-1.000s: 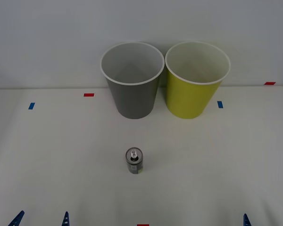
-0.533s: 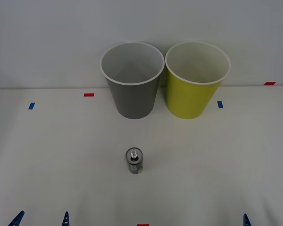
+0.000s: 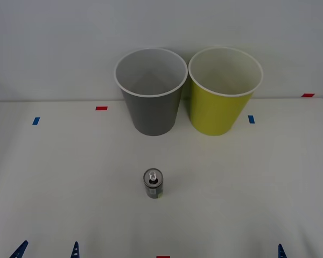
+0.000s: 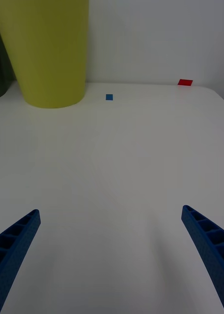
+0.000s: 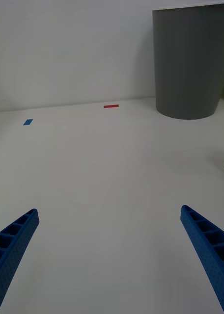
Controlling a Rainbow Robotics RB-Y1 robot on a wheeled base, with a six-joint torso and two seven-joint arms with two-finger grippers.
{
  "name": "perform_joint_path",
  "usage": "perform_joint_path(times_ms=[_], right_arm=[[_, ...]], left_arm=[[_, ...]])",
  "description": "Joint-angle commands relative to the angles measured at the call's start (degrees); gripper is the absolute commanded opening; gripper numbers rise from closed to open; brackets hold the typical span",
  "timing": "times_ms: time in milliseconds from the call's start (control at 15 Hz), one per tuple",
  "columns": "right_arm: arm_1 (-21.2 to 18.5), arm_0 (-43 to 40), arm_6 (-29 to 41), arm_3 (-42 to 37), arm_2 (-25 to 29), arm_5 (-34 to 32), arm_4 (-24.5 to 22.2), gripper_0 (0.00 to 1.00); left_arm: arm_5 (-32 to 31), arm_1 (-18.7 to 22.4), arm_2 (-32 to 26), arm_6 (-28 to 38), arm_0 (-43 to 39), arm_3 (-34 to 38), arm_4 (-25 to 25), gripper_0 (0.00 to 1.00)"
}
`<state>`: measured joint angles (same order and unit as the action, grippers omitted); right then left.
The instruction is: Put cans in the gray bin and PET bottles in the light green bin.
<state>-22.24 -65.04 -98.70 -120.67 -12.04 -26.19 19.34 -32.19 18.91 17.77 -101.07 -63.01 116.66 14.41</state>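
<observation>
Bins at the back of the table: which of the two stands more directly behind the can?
The gray bin, on the robot's left of the pair. The can stands in line with it; the light green bin stands off to the right.

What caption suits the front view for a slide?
Upright can on white table, before gray bin and light green bin.

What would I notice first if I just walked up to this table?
Probably the two tall bins standing side by side at the back of the white table: the gray bin on the left and the light green bin on the right. Next, the little can standing upright alone in front of the gray bin. The left gripper and right gripper wait open at the near edge.
</observation>
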Motion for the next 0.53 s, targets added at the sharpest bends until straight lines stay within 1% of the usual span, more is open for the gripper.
perform_joint_path(times_ms=[67, 200, 533], right_arm=[[0.00, 0.00, 0.00, 0.00, 0.00, 0.00, 0.00, 1.00], [0.00, 0.00, 0.00, 0.00, 0.00, 0.00, 0.00, 1.00], [0.00, 0.00, 0.00, 0.00, 0.00, 0.00, 0.00, 1.00]], left_arm=[[0.29, 1.84, 0.52, 0.26, 0.70, -0.64, 0.00, 1.00], [0.29, 2.72, 0.60, 0.26, 0.96, -0.29, -0.79, 1.00], [0.38, 8.96, 4.47, -0.26, 10.54, -1.43, -1.76, 1.00]])
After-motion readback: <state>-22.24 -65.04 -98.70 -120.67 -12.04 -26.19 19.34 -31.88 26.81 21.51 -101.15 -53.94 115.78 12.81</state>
